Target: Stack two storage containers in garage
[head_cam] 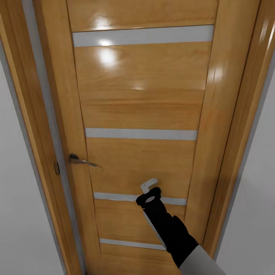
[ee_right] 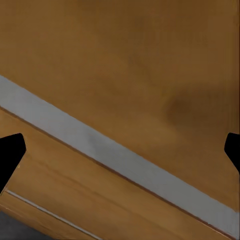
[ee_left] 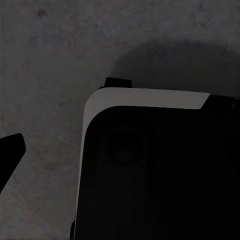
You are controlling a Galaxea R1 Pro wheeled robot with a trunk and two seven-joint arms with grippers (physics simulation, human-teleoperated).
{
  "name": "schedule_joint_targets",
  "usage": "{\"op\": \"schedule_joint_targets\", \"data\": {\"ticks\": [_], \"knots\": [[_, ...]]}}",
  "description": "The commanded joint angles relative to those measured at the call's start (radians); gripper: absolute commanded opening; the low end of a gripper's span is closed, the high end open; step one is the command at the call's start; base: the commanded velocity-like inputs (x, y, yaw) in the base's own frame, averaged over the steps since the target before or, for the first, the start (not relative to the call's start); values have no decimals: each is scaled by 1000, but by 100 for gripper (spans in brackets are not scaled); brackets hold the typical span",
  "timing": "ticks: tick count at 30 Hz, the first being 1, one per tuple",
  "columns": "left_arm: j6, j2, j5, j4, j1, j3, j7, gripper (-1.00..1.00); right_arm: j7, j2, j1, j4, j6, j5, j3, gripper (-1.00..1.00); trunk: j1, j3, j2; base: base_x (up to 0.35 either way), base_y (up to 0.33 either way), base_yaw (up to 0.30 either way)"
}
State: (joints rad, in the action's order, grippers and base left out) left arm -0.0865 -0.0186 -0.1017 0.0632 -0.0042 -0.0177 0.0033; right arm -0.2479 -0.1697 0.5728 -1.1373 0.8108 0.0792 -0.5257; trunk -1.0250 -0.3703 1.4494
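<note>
the right gripper (head_cam: pixel 149 186), fingers spread wide and holding nothing, is reaching at the door (head_cam: pixel 141 110); it is aiming to push the door further open; no bins in sight.

Door (head_cam: pixel 141 110): glossy honey wood, slightly ajar, four grey horizontal strips | Handle (head_cam: pixel 81 160): metal lever, door's left edge | Frame (head_cam: pixel 46 126): same wood | Walls (head_cam: pixel 17 214): plain white-grey either side | Floor (ee_left: pixel 50 55): dark grey mottled concrete | Light: glare spots upper panel
</note>
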Motion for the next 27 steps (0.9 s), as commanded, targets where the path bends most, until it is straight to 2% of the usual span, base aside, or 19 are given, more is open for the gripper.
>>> {"op": "schedule_joint_targets", "data": {"ticks": [1, 4, 5, 8, 11, 12, 18, 22, 27], "knots": [[-3, 0, -9, 0, 0, -1, 0, 100, 4, -5, 1, -11, 8, 53, -9, 100, 0, -1, 1, 0, 0, 0], [-2, 0, -9, 0, 0, -1, 0, 100, 7, -5, 1, -16, 9, 110, -41, 100, 0, -1, 1, 0, 0, 0], [-2, 0, -9, 0, 0, -1, 0, 100, 8, -5, 1, -16, 11, 144, -79, 100, 0, -1, 1, 0, 0, 0], [-2, 0, -9, 0, 0, -1, 0, 100, 9, -5, 2, -9, 10, 167, -116, 100, 0, -1, 1, 0, 0, 0], [-2, 0, -9, 0, 0, -1, 0, 100, 10, -5, 26, 19, 7, 172, -129, 100, 0, -1, 1, 0, 0, 0], [-2, 0, -9, 0, 0, -1, 0, 100, 12, -5, 70, 70, 4, 171, -133, 100, 0, -1, 1, 0, 0, 0], [-2, 0, -9, 0, 0, -1, 0, 100, 23, -5, 159, 180, -11, 162, -136, 100, 0, -1, 1, 0, 0, 0], [-2, 0, -9, 0, 0, -1, 0, 100, 44, -5, 248, 261, -14, 153, -137, 100, 0, -1, 1, 0, 0, 0], [-2, 0, -9, 0, 0, -1, 1, 100, 60, -5, 280, 301, -15, 151, -137, 100, 0, -1, 1, 0, 0, 0]]}}
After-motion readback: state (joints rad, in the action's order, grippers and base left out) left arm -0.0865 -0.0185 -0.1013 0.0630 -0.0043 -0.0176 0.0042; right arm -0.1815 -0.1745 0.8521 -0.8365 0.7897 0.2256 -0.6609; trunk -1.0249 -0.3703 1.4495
